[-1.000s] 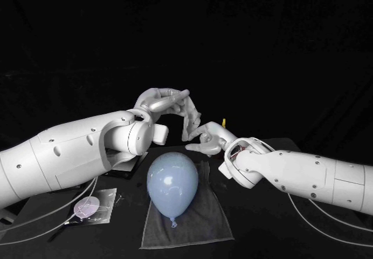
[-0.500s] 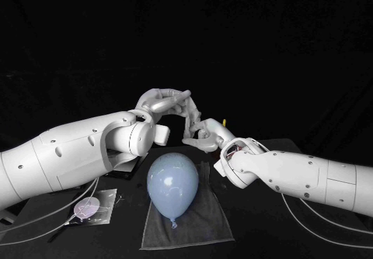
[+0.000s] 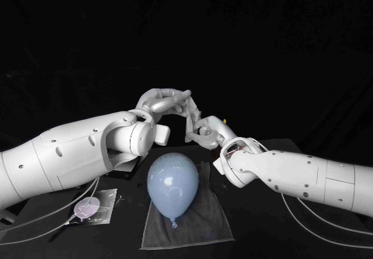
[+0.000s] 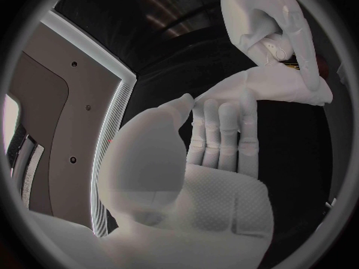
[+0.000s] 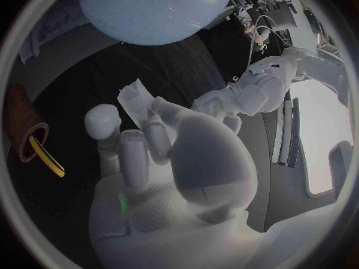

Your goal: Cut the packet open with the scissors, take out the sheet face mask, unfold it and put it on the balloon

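1. The balloon (image 3: 172,181) lies on its cloth (image 3: 209,221), knot nearest, long axis pointing away.
2. Just beyond its far end, left hand (image 3: 161,102) and right hand (image 3: 206,134) both pinch the mask (image 4: 262,89) between them, right hand nearer the balloon.

A grey woven rectangular cloth (image 3: 206,222) lies flat on the black tabletop (image 3: 256,237). Just left of the cloth sits a small clear plastic bag (image 3: 93,208) holding something pale pink, too small to make out. A brown cylindrical cup (image 5: 21,131) stands well apart from the cloth.
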Action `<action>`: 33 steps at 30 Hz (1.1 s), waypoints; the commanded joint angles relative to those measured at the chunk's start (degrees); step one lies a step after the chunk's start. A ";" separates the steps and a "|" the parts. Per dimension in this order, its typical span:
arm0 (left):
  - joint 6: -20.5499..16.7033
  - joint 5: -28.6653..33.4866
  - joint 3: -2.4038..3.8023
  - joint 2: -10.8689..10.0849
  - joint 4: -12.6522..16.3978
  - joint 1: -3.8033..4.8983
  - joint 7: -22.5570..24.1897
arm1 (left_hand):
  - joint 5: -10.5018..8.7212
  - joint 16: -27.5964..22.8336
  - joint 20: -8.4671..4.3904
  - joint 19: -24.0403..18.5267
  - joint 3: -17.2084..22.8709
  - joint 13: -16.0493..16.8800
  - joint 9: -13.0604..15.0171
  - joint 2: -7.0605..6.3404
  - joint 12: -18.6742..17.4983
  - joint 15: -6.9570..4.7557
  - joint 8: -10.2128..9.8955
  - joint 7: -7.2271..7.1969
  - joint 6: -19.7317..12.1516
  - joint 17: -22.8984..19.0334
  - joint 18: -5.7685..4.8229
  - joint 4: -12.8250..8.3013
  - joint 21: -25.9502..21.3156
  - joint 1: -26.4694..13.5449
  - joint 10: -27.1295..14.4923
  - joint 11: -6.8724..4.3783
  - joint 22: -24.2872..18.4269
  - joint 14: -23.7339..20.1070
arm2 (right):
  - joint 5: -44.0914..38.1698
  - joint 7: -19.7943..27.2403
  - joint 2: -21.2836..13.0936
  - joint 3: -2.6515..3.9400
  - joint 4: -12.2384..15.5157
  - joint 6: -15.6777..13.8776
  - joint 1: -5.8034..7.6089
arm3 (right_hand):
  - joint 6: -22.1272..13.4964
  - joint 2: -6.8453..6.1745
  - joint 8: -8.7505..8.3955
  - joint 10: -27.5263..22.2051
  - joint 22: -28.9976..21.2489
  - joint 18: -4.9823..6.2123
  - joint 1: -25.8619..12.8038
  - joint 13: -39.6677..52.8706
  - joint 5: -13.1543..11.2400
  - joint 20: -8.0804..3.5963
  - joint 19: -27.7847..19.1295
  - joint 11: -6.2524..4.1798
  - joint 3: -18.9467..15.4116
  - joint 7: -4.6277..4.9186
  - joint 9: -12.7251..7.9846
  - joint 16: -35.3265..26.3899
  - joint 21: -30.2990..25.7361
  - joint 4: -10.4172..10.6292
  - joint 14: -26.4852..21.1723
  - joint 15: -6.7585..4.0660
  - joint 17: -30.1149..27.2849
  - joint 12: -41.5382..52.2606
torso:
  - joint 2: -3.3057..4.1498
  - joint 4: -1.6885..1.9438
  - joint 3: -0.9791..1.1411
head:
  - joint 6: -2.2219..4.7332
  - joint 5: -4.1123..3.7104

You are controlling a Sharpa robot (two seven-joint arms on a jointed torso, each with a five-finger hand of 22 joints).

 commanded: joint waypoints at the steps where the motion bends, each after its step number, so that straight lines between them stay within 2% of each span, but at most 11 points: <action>1: -0.31 -0.42 0.09 -0.02 -0.13 0.10 1.18 | 0.33 0.18 0.15 0.35 0.20 0.04 0.24 -0.04 0.34 -0.12 0.19 -0.31 0.12 0.05 1.19 0.21 -0.22 0.57 -0.25 0.07 0.09 -0.07 | -0.94 0.33 -0.47 0.04 0.42 -0.64 0.01 | -0.34 0.43 1.52 0.66 0.37 -0.37 0.49 0.06 0.35 0.13 0.46 -0.31 1.15 -0.31 2.32 0.31 0.36 -0.40 0.41 -0.14 1.41 -0.06 | -0.02 -0.05 -0.02 | -0.06 0.10; 6: -0.55 -0.42 0.09 -0.27 -0.42 0.10 1.37 | 0.33 0.20 0.14 0.36 0.19 0.07 0.29 -0.06 0.35 -0.12 0.19 -0.27 0.11 0.06 1.18 0.26 -0.22 0.60 -0.26 0.06 0.09 -0.08 | -0.88 0.49 -1.48 0.04 1.38 0.01 0.00 | -1.02 -0.07 2.71 0.82 0.39 -0.34 -0.41 0.03 0.36 0.04 0.29 -0.37 2.41 -0.35 3.03 0.18 0.23 -0.71 0.38 -0.20 1.25 -0.26 | -0.02 -0.04 -0.02 | -0.16 0.18; 12: -0.80 -0.42 0.09 -0.40 -0.85 0.10 1.49 | 0.33 0.20 0.14 0.36 0.19 0.07 0.29 -0.06 0.35 -0.12 0.19 -0.27 0.11 0.06 1.18 0.26 -0.22 0.60 -0.26 0.06 0.09 -0.08 | 0.87 2.00 -2.62 0.04 2.55 1.03 -0.02 | -1.39 -0.40 3.06 0.66 0.13 -0.25 -0.80 -0.26 0.36 0.03 0.00 -0.36 2.70 -0.34 3.25 0.00 -0.19 -0.79 0.19 -0.19 0.89 -0.59 | 0.02 -0.01 0.02 | -0.24 0.18; 17: -1.15 -0.42 0.09 -0.44 -1.04 0.10 1.45 | 0.33 0.22 0.14 0.37 0.19 0.10 0.34 -0.07 0.36 -0.12 0.20 -0.25 0.10 0.08 1.18 0.29 -0.23 0.63 -0.26 0.06 0.09 -0.08 | 3.95 5.16 -4.07 0.04 4.58 3.63 -0.13 | -2.38 -0.75 3.50 -0.07 -0.77 0.04 -0.96 -1.29 0.36 0.07 -0.96 -0.23 3.32 -0.14 3.57 -0.50 -1.58 -1.22 -0.41 -0.11 -0.09 -1.67 | 0.07 -0.01 0.06 | -0.47 0.29; 22: -1.45 -0.42 0.08 -0.55 -0.92 0.10 1.25 | 0.33 0.22 0.14 0.38 0.18 0.11 0.36 -0.06 0.36 -0.13 0.20 -0.23 0.10 0.08 1.18 0.32 -0.23 0.63 -0.27 0.05 0.09 -0.09 | 7.12 8.06 -5.69 0.04 7.26 6.62 -0.31 | -4.09 -0.92 3.93 -1.07 -1.80 0.35 -0.73 -2.29 0.36 0.35 -2.30 0.36 4.47 0.60 3.94 -1.02 -3.30 -2.44 -1.16 0.35 -1.02 -2.84 | 0.00 -0.04 0.02 | -0.84 0.41; 24: -1.53 -0.42 0.08 -0.66 -0.74 0.10 1.12 | 0.33 0.22 0.14 0.38 0.18 0.11 0.36 -0.06 0.36 -0.13 0.20 -0.23 0.10 0.08 1.18 0.32 -0.23 0.63 -0.27 0.05 0.09 -0.09 | 8.53 9.27 -6.45 0.05 8.65 7.98 -0.40 | -5.17 -0.85 3.82 -1.75 -2.67 0.62 -0.72 -2.72 0.37 0.65 -3.40 0.82 4.90 1.12 3.94 -1.24 -4.71 -3.02 -1.65 0.74 -1.44 -3.38 | -0.04 -0.04 0.01 | -0.95 0.51; 33: -1.72 -0.42 0.07 -0.84 0.18 0.10 0.78 | 0.33 0.23 0.14 0.39 0.16 0.13 0.39 -0.09 0.37 -0.13 0.20 -0.20 0.09 0.09 1.18 0.35 -0.23 0.63 -0.28 0.04 0.09 -0.09 | 10.63 11.54 -8.21 0.06 11.95 12.13 -0.60 | -6.07 -0.48 3.42 -2.29 -2.61 0.68 -0.63 -2.88 0.42 1.02 -3.66 1.28 5.75 1.65 3.64 -1.37 -4.83 -3.79 -2.09 1.13 -1.76 -3.60 | 0.01 -0.01 -0.03 | -1.29 0.62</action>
